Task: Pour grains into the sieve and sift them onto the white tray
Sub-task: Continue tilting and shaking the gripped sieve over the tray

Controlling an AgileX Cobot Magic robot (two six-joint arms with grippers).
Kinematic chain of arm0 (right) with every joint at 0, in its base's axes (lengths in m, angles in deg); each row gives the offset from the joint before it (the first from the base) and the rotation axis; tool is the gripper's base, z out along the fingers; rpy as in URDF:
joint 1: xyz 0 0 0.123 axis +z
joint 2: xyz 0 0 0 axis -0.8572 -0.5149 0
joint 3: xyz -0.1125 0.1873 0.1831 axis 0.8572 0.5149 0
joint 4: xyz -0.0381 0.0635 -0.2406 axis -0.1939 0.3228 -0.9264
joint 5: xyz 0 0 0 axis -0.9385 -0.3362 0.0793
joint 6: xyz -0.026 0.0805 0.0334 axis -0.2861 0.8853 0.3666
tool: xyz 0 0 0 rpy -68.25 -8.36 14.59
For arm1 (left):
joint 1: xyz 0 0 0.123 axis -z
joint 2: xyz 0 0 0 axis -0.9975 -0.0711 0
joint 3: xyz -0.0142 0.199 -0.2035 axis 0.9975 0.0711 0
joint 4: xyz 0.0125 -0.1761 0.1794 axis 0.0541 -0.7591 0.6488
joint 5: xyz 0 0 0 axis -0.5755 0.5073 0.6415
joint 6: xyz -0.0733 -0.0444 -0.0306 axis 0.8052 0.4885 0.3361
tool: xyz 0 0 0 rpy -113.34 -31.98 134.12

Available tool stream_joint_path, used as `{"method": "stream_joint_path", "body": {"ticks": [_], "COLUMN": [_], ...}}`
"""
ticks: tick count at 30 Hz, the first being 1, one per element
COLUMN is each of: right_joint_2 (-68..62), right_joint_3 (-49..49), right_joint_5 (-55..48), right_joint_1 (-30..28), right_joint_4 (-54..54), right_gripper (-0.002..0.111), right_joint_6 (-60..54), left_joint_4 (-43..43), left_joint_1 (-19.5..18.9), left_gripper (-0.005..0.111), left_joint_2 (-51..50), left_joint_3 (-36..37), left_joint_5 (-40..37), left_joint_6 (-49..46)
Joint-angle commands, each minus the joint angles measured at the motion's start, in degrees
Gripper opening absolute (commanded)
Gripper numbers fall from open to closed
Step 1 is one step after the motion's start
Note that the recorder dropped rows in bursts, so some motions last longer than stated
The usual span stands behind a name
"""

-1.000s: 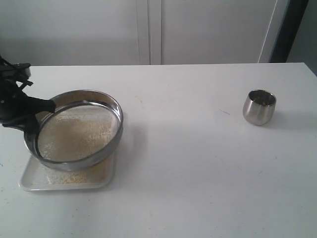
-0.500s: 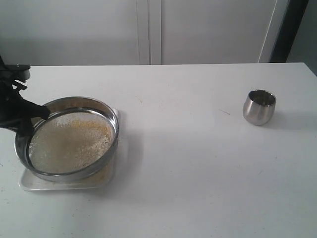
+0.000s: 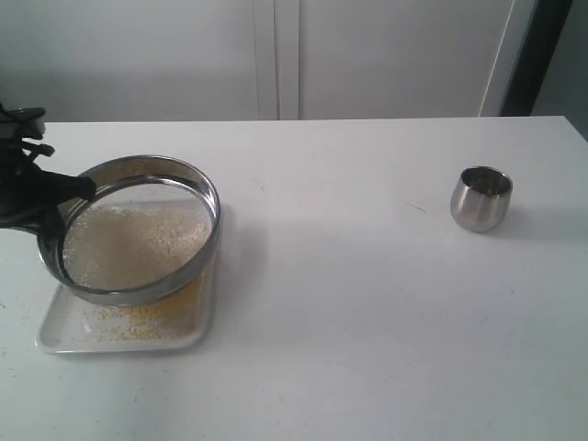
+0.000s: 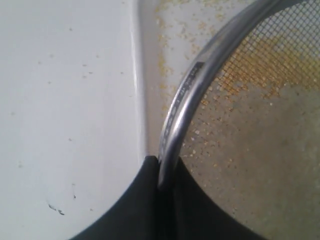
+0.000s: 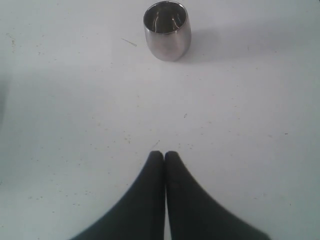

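While the left gripper (image 3: 84, 189) pinches the sieve (image 3: 138, 234) by its rim at the ring's ten o'clock, jaws clamped on the thin steel wall, the sieve hangs over the white tray (image 3: 57, 336) at the table's (image 3: 367, 312) nine o'clock. Pale grains (image 3: 147, 241) lie on the mesh; finer yellow ones are scattered on the tray at the ring's six o'clock. Likely faults: the ring, about as wide as the tray, may drift past the low rim, so siftings land on the table; a one-point pinch may let the ring swivel or slip, tipping coarse grains over its edge. The right gripper (image 5: 164, 156), claws pressed together and empty, hovers near the steel cup (image 3: 480, 197) at the table's three o'clock.
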Motion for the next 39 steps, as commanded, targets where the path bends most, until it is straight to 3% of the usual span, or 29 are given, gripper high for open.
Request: {"method": "stream_joint_path", "body": {"ticks": [1,2,3,4,7,15,31,39], "right_joint_2": [0.36,0.36,0.36,0.36,0.36,0.36,0.36,0.36], "right_joint_3": [0.20,0.20,0.20,0.20,0.20,0.20,0.20,0.20], "right_joint_5": [0.42,0.42,0.42,0.42,0.42,0.42,0.42,0.42], "right_joint_1": [0.12,0.12,0.12,0.12,0.12,0.12,0.12,0.12], "right_joint_4": [-0.01,-0.01,-0.01,-0.01,-0.01,-0.01,-0.01,-0.01], "right_gripper": [0.000,0.000,0.000,0.000,0.000,0.000,0.000,0.000], "right_joint_6": [0.26,0.26,0.26,0.26,0.26,0.26,0.26,0.26], "left_joint_4": [-2.11,-1.50,-2.35,-2.35,-2.35,-2.97,-13.94,-14.09], "left_joint_1": [1.19,0.22,-0.68,-0.68,0.05,0.05,0.18,7.33], "left_gripper": [0.000,0.000,0.000,0.000,0.000,0.000,0.000,0.000], "left_joint_2": [0.22,-0.30,-0.56,-0.56,-0.56,-0.56,3.30,3.81], "left_joint_3": [-0.64,-0.64,-0.74,-0.75,-0.75,-0.75,-0.86,-0.86], "left_joint_5": [-0.08,0.31,-1.46,-2.34,-3.10,-4.14,-12.45,-12.90], "left_joint_6": [-13.69,-9.29,0.99,2.40,-2.40,-2.18,-4.30,-4.64]}}
